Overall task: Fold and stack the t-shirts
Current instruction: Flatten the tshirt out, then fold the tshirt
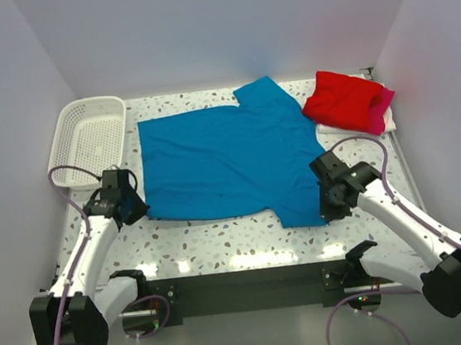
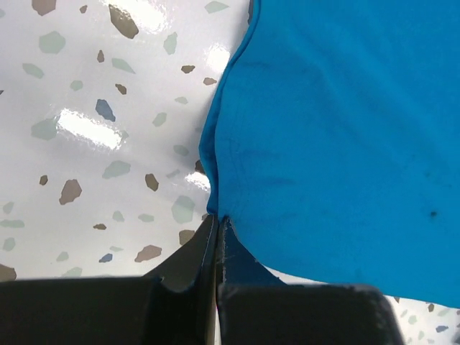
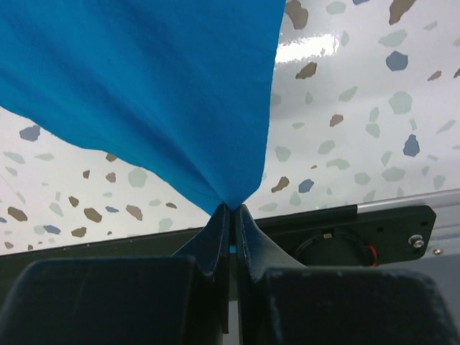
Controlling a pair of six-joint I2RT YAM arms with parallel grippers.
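While spread out mid-table with its near edge lifted off the table, bright blue short-sleeved cloth t-shirt [image 1: 221, 161] gripped at both near corners.

Left gripper [image 2: 218, 228]: jaws pressed together, clamped on the near-left corner of the blue shirt. Small crease in the edge just past the tips.

Right gripper [image 3: 231, 212]: jaws pressed together, clamped on the near-right corner. Cloth drawn to a narrow point at the tips, fanning out wide beyond them over the white speckled terrazzo-look table [image 3: 345, 122].

Overhead view only:
- full shirt outline, one sleeve pointing to the far wall, other sleeve at near right by the right gripper
- folded red cloth t-shirt [image 1: 343, 100] in far-right corner, lying on top of a magenta-pink cloth t-shirt [image 1: 385, 105], pink showing only as a strip at the right edge
- white plastic mesh basket [image 1: 89, 138] at far left, just beside the blue shirt's far-left corner, not touching
- fingertips mostly hidden under the wrist bodies, so no read on the grip from here

Wrist views only:
- actual tip-to-cloth contact, both sides
- right wrist: black base plate [image 3: 359, 230] along the table's near edge, right behind the tips
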